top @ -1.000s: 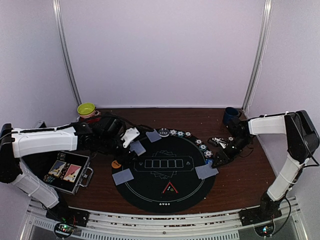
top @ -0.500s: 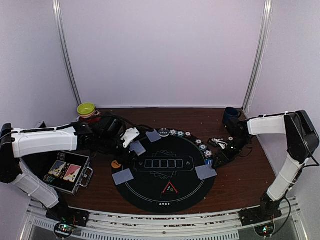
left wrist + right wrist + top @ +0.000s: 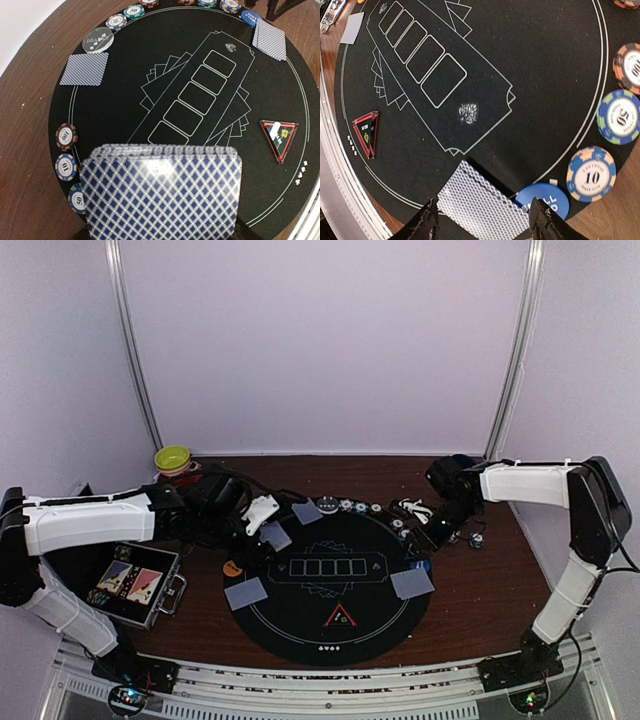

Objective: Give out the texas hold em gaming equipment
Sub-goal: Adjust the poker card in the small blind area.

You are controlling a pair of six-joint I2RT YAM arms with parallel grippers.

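Worktop (image 3: 480, 610) with a round black mat (image 3: 380, 625) at its centre.

Left fingers (image 3: 266, 523): over the mat's left rim, closed on a fanned deck (image 3: 160, 192). The deck is face down and held clear of the mat, and it hides the tips in the wrist view. Three chips lie on the rim just beside it.

Right fingers (image 3: 424, 540): over the mat's right rim, spread wide and holding nothing. In the wrist view a face-down card (image 3: 480, 205) lies on the mat between the two tips. The blue disc (image 3: 542, 200) sits just beside the card's right corner, at the rim line.

Chips (image 3: 360, 508): a curved row along the far rim, running from the dealer button (image 3: 98, 40) round towards the right arm.

A second card (image 3: 306, 511) lies next to the dealer button, and a third card (image 3: 245, 592) lies at the near-left rim. The triangle (image 3: 340, 617) lies flat on the mat's near side. The orange disc (image 3: 232, 567) is on the mat, at the left rim.

Open case (image 3: 135, 585): near-left on the worktop, under the left arm. The bowl (image 3: 173, 458) is in the far-left corner. The mug (image 3: 462, 465) is at far right, partly behind the right arm.
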